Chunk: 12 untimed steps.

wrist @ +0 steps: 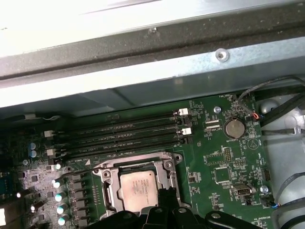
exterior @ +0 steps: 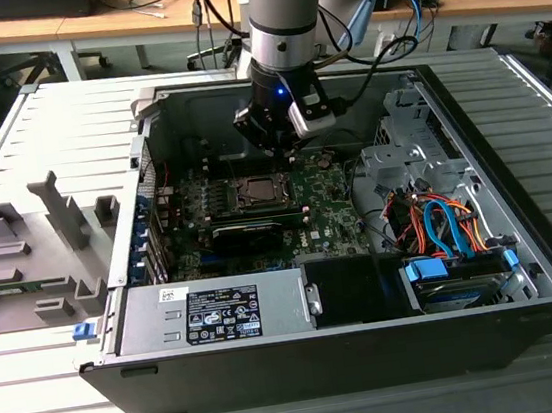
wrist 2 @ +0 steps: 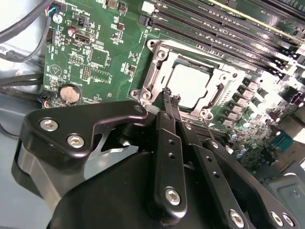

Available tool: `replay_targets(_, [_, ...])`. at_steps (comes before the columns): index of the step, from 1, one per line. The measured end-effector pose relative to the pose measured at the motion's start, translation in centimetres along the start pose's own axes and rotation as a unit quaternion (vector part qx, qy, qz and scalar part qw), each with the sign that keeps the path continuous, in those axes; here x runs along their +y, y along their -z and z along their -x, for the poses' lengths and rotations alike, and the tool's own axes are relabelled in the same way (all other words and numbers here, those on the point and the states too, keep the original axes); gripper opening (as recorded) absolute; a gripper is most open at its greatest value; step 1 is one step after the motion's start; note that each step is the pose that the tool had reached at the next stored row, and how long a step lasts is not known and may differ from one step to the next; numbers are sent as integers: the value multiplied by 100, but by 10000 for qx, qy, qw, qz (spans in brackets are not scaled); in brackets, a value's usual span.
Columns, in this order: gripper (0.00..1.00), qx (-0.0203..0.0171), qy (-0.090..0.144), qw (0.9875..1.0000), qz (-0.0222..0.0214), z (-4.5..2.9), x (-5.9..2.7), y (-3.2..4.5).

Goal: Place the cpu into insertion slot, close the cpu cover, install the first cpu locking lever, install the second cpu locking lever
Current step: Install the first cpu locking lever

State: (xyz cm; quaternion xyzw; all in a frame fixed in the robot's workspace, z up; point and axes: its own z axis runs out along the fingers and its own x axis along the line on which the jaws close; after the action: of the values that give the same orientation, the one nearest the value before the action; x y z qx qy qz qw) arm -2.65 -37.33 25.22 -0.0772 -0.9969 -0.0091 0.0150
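The cpu (wrist 2: 190, 86), a pale square chip, lies flat in the insertion slot (wrist 2: 190, 63) on the green motherboard. The silvery cpu cover (wrist 2: 153, 71) frames it and looks folded down around it. My gripper (wrist 2: 170, 97) hangs just above the socket's edge with its two black fingers (wrist 2: 167, 157) pressed together; I see nothing between them. A thin metal lever rod (wrist 2: 208, 129) runs beside the fingertips. In the first wrist view the cpu (wrist: 138, 191) and cover (wrist: 136, 164) sit just beyond the gripper (wrist: 164, 193). In the exterior view the gripper (exterior: 282, 145) hovers over the socket (exterior: 257, 191).
Long black memory slots (wrist: 119, 136) run along one side of the socket. A coin battery (wrist: 234, 128) and cables (exterior: 440, 227) lie towards the exterior view's right. Memory modules sit in front of the socket, and the case wall (wrist: 152, 71) stands close behind.
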Motion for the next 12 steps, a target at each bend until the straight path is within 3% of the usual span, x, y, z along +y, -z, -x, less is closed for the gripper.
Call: replay_targets(12, [11,4,211,9998,-6,0,0,0])
